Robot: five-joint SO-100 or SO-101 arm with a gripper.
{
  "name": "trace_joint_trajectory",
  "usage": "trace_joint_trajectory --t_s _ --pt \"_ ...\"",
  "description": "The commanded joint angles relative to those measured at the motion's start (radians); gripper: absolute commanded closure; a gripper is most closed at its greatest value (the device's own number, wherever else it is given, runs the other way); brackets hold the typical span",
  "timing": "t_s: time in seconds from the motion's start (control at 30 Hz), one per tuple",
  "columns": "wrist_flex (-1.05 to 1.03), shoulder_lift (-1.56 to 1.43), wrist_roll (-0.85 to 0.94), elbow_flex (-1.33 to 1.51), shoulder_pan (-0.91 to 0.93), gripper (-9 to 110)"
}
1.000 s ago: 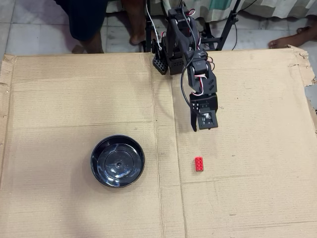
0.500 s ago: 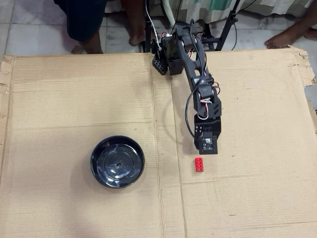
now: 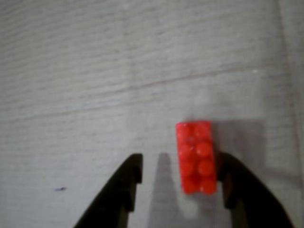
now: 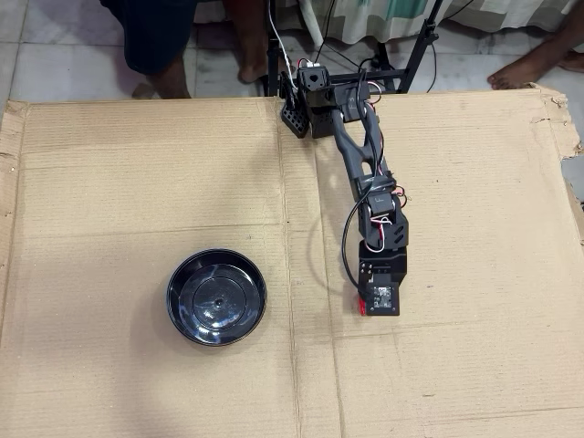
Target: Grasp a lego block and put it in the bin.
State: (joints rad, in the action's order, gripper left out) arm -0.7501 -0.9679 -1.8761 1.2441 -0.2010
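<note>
**A:** Look at your wrist view first. The lego block lies studs-up on the table, and it sits between the two fingers of the end effector, but not centred. It is hard over to the right, just beside the right finger and possibly touching it (the blur there won't let me say which). The left finger stands well clear, with bare cardboard between it and the brick.

**B:** And the long axis?

**A:** It runs up and down the wrist view, roughly along the fingers, tilted only slightly. So the jaws would close across the short width, which I judge the easier grip.

**B:** How is the end effector set?

**A:** Part open, holding nothing. The gap is about twice the width of the brick. As I read it, you are still moving into place over the brick, before closing, and since the brick is off-centre, the left finger would have to sweep it, or the right finger nudge it, before both sides bear. Watch for it twisting.

**B:** Where does all this sit on the table?

**A:** In the overhead view the arm reaches down the middle-right, and only a sliver of red peeks out at the left edge of the wrist. The bin is well apart to the left, empty.
</note>
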Motion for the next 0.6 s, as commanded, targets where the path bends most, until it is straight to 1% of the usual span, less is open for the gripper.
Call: trace_joint_trajectory --t_s 0.0,0.17,0.57 --pt "0.015 0.011 0.008 -0.08 0.025 83" --pt "0.015 0.054 0.011 -0.109 0.044 83" --pt "0.002 0.051 0.011 -0.043 0.043 84"
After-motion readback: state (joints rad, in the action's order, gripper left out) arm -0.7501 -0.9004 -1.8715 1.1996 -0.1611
